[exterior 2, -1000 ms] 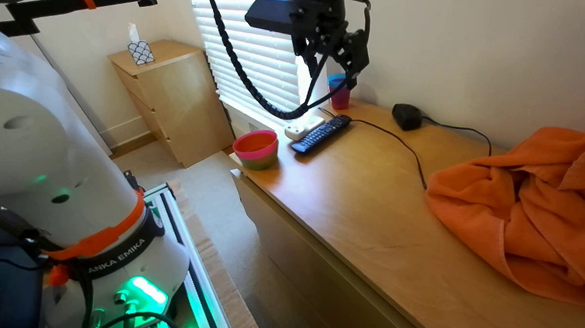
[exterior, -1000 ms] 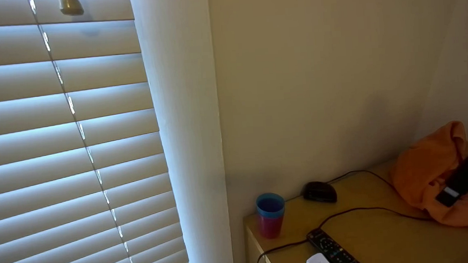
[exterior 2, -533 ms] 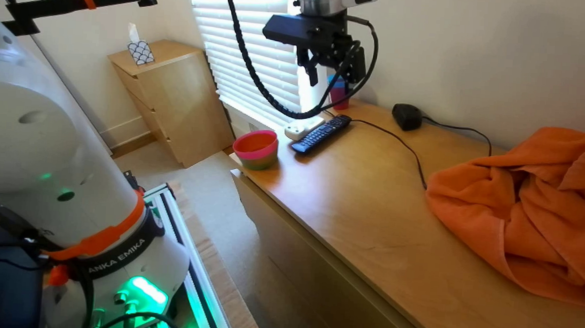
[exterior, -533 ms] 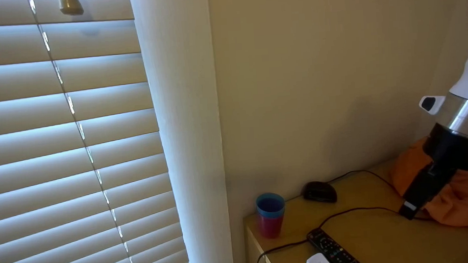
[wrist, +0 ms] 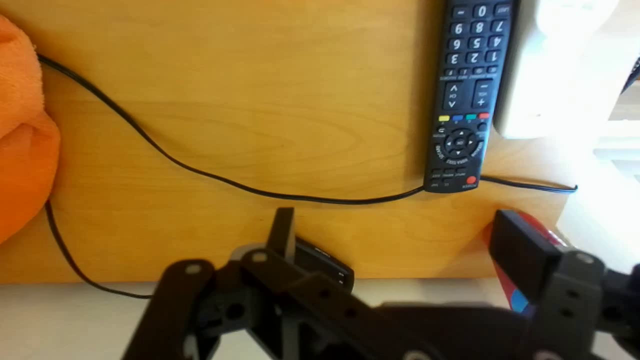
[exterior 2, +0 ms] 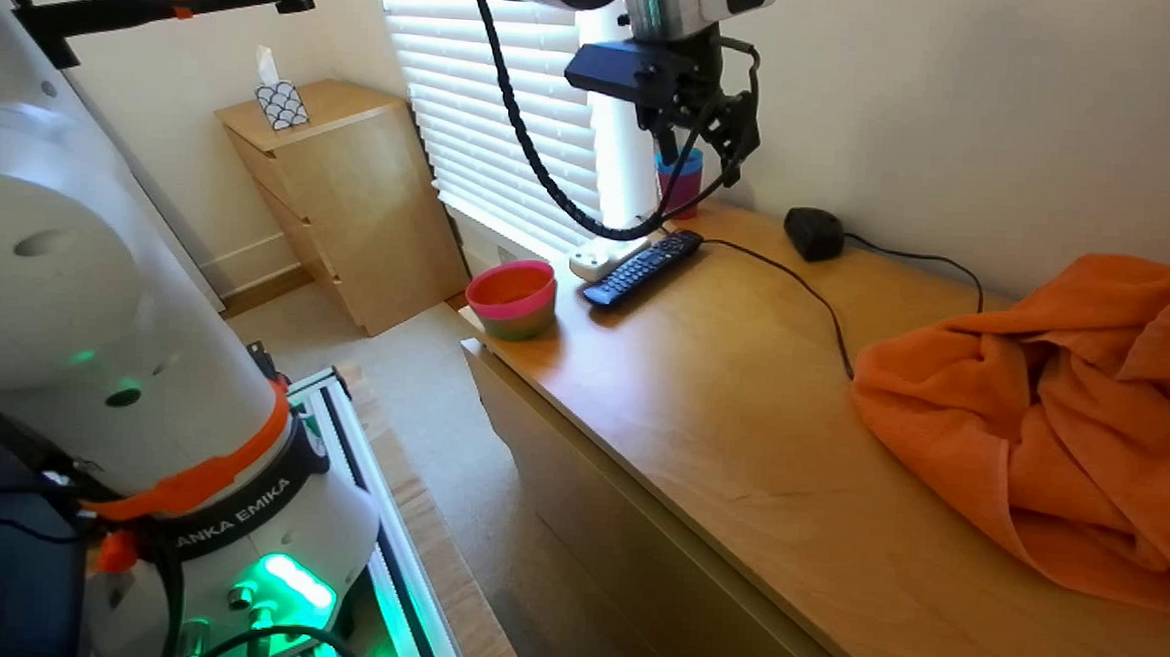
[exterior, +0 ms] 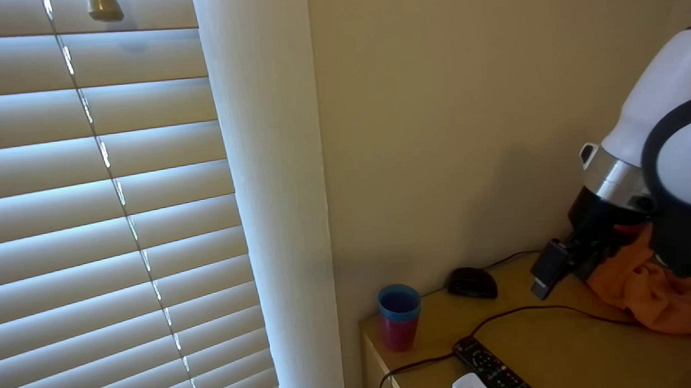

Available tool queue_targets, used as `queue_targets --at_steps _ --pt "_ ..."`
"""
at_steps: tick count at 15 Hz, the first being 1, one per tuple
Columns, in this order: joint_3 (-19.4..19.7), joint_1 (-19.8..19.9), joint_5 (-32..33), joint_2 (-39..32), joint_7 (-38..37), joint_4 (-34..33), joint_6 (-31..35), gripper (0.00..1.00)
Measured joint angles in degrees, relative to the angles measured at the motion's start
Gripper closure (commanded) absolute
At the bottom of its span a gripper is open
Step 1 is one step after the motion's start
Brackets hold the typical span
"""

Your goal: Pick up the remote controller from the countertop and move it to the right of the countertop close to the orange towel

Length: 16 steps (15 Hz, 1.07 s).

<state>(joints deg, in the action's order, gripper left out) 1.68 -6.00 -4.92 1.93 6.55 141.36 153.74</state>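
The black remote (wrist: pixel 465 100) with coloured buttons lies flat on the wooden countertop (wrist: pixel 240 125), across a thin black cable. It also shows in both exterior views (exterior: pixel 497 367) (exterior 2: pixel 643 269). The crumpled orange towel (exterior 2: pixel 1051 423) lies at the far end of the countertop and shows at the left edge of the wrist view (wrist: pixel 25 130). My gripper (wrist: pixel 397 220) is open and empty, with its fingers wide apart. It hangs above the countertop, apart from the remote, and shows in both exterior views (exterior: pixel 545 278) (exterior 2: pixel 702 162).
A white device (wrist: pixel 530 90) lies close beside the remote. A red and blue cup (exterior: pixel 398 320) stands near the wall and the countertop's end. A black box (exterior 2: pixel 814 233) with a cable sits by the wall. A pink and green bowl (exterior 2: pixel 511 300) stands at the front edge.
The arm and gripper have moved left in an exterior view, away from the towel, and slightly right in an exterior view from another side. The remote, towel and other objects have not moved.
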Motion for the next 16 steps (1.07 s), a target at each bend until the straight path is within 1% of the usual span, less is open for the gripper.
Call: queue_targets --at_steps 2,5,8,9,13,16 --pt "-1.62 -0.04 1.85 -5.59 -2.86 -4.18 -1.34 0.00" --pt "-4.72 -0.52 2.22 -13.12 -2.98 -10.24 -5.65 0.00" --pt "-6.98 -1.16 2.59 -19.23 -3.15 -15.45 -8.11 0.00" --pt "-7.27 -1.24 2.62 -20.29 -3.20 -16.27 -8.14 0.00" --pt "-7.32 -0.93 2.62 -20.45 -3.07 -16.71 -8.12 0.00" --pt "-7.55 -0.74 2.62 -21.97 -2.05 -17.77 -8.02 0.00"
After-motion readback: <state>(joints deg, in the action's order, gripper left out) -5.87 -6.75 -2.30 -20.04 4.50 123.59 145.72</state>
